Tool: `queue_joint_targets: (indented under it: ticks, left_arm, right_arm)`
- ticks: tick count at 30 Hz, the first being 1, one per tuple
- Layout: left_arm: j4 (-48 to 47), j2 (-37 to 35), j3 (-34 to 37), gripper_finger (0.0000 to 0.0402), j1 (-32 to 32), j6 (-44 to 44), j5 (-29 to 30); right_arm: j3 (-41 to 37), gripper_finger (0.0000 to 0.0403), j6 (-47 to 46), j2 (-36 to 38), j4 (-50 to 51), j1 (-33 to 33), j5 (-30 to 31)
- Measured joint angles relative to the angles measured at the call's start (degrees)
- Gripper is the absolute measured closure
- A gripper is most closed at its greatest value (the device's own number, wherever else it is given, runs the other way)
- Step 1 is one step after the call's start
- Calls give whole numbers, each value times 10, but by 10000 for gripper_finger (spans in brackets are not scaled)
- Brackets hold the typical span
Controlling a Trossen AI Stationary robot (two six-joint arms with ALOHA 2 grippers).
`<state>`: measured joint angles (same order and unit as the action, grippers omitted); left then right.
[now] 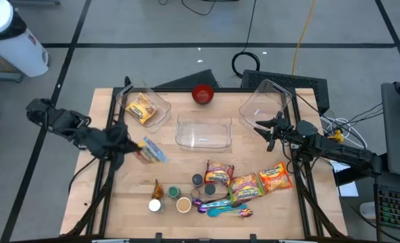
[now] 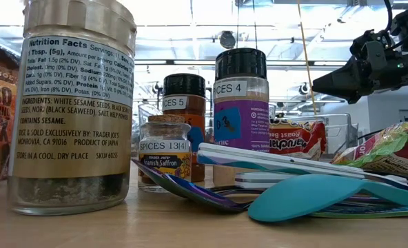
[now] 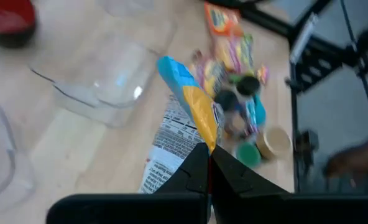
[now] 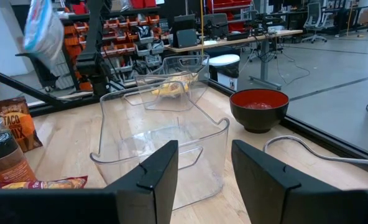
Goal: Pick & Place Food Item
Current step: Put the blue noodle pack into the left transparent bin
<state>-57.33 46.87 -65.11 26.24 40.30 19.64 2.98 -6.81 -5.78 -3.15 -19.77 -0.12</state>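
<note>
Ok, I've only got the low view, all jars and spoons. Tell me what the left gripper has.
Observer: The left gripper is shut on a blue and yellow packet, held up over the table's left side.
Operator: Name me a free bin for it.
Observer: The middle clear bin is empty. The left bin has a yellow packet in it.
Operator: Now give me the right gripper.
Observer: The right gripper is open and empty, near the table's right edge, pointing at that middle bin.
</note>
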Motion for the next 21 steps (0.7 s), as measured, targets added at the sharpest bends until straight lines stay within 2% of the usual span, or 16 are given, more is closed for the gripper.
queue_joint_targets:
  ticks: [13,21]
  left_arm:
    - [6,8,-86,399,-229,-149,46]
    - [6,29,-108,399,-387,-213,63]
  right_arm:
    - [0,261,0,0,0,0,0]
    - [0,261,0,0,0,0,0]
